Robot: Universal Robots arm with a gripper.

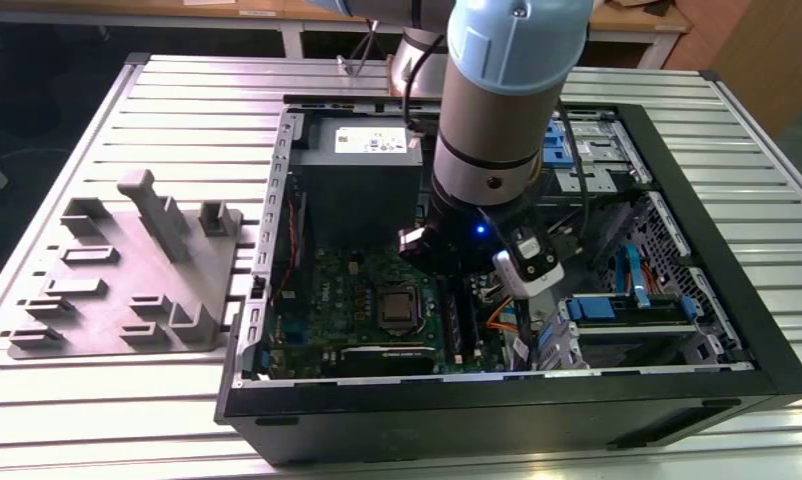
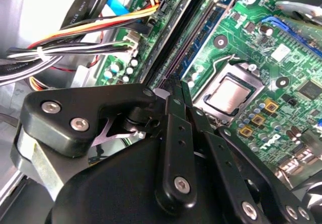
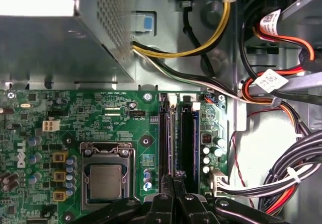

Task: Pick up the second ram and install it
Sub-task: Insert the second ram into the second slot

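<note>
**Operator:** Where is the claw?

**Spotter:** Your arm (image 1: 508, 150) reaches down into the open computer case (image 1: 721, 330) on the slatted table (image 1: 174, 90). In both wrist views the claw (image 3: 173, 177) (image 2: 177, 85) hangs low over the green motherboard (image 3: 115, 118), right at the pair of long black memory slots (image 3: 188, 138) beside the processor (image 3: 105, 181).

**Operator:** Open or closed?

**Spotter:** Closed. You can see the fingers drawn together with no gap between the tips. Whether they pinch anything, I cannot tell.

**Operator:** And the second ram?

**Spotter:** Look along the slot nearer the processor. A thin blue-green edge runs its length, which looks like the second ram (image 2: 211, 22) (image 3: 169, 133) standing on edge in that slot. Your fingertips sit in line with it, at one end of it. I cannot tell whether they are touching it.

**Operator:** What else is close?

**Spotter:** A bundle of black and coloured cables (image 3: 292, 173) lies beyond the slots, on the side away from the processor. The metal power supply (image 3: 50, 43) sits past the board's far edge. On the table at the exterior view's left, a grey fixture tray (image 1: 134, 270) lies close beside the case.
</note>
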